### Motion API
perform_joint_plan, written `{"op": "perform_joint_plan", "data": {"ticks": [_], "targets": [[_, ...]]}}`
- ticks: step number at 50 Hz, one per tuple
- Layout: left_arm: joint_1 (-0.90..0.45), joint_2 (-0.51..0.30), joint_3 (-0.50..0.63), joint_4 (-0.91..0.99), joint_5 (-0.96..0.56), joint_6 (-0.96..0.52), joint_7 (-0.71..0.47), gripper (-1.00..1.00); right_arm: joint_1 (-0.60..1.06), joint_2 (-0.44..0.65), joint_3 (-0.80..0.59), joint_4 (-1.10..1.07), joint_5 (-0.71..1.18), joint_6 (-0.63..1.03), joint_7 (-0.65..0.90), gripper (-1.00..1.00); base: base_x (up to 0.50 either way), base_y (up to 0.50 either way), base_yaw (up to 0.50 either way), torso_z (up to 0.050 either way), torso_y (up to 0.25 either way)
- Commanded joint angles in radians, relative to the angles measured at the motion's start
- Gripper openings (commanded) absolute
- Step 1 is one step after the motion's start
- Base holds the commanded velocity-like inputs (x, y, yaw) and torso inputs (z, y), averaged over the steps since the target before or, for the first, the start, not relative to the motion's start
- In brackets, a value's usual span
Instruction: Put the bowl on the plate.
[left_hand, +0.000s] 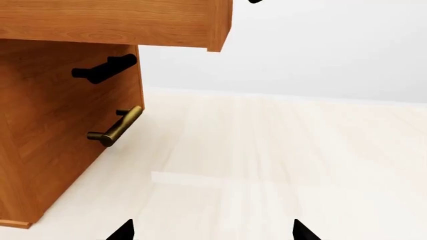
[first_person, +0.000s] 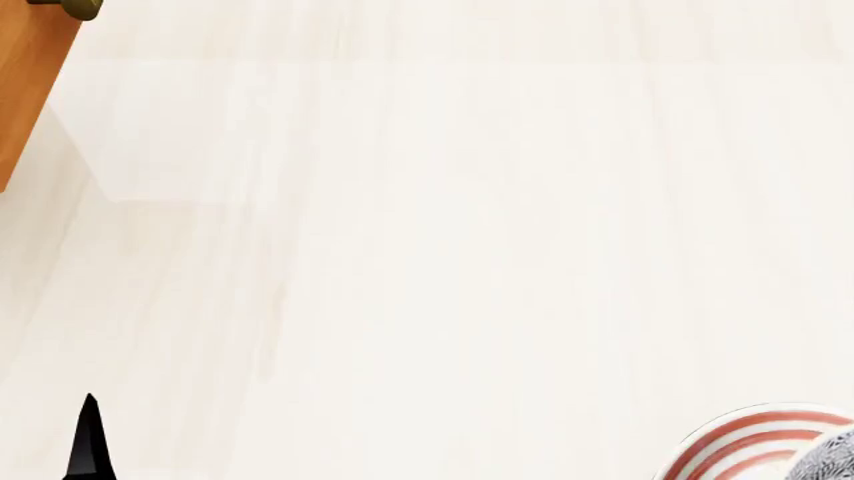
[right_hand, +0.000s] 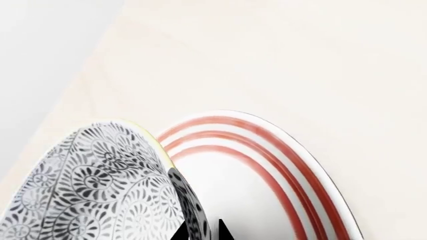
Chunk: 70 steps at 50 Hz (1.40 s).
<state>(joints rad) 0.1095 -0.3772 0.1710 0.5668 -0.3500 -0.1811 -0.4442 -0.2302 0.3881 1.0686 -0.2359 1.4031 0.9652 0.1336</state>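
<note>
The bowl (right_hand: 93, 185), white with a fine grey-black floral pattern, fills the near side of the right wrist view. My right gripper (right_hand: 202, 232) is shut on its rim, one dark fingertip on each side of the wall. Just behind the bowl lies the plate (right_hand: 267, 170), white with red rings; whether the bowl touches it I cannot tell. In the head view the plate (first_person: 747, 440) and an edge of the bowl (first_person: 834, 455) show at the bottom right corner. My left gripper (left_hand: 213, 231) is open with nothing between its tips, far to the left over the pale surface.
A wooden cabinet (left_hand: 60, 125) stands close to the left gripper, with a black handle (left_hand: 105, 68) and a brass handle (left_hand: 117, 127). Its corner (first_person: 27, 90) shows at the head view's upper left. A pale wood-grain surface (first_person: 441, 250) lies between cabinet and plate.
</note>
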Motion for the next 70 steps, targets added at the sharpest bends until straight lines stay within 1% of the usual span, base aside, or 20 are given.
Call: {"op": "perform_joint_plan", "data": {"ticks": [1, 27, 49, 50, 70], "targets": [[0.006, 0.024, -0.008, 0.017, -0.006, -0.003, 0.039, 1.0, 0.002, -0.02, 0.016, 0.018, -0.011, -0.027, -0.024, -1.0, 0.0, 0.0, 0.0, 0.0, 0.0], [0.001, 0.019, -0.001, 0.004, -0.011, 0.004, 0.036, 1.0, 0.01, -0.013, 0.003, 0.045, -0.03, -0.038, -0.021, -1.0, 0.0, 0.0, 0.0, 0.0, 0.0], [0.001, 0.016, 0.005, 0.0, -0.012, 0.011, 0.032, 1.0, 0.014, -0.014, -0.018, 0.067, -0.045, -0.047, -0.056, -1.0, 0.0, 0.0, 0.0, 0.0, 0.0], [0.001, 0.016, 0.005, -0.001, -0.012, 0.013, 0.033, 1.0, 0.014, -0.014, -0.019, 0.067, -0.046, -0.048, -0.058, 1.0, 0.0, 0.0, 0.0, 0.0, 0.0], [0.0, 0.014, 0.006, -0.007, -0.019, 0.02, 0.028, 1.0, 0.009, -0.013, -0.016, 0.054, -0.023, -0.04, -0.051, 1.0, 0.0, 0.0, 0.0, 0.0, 0.0]]}}
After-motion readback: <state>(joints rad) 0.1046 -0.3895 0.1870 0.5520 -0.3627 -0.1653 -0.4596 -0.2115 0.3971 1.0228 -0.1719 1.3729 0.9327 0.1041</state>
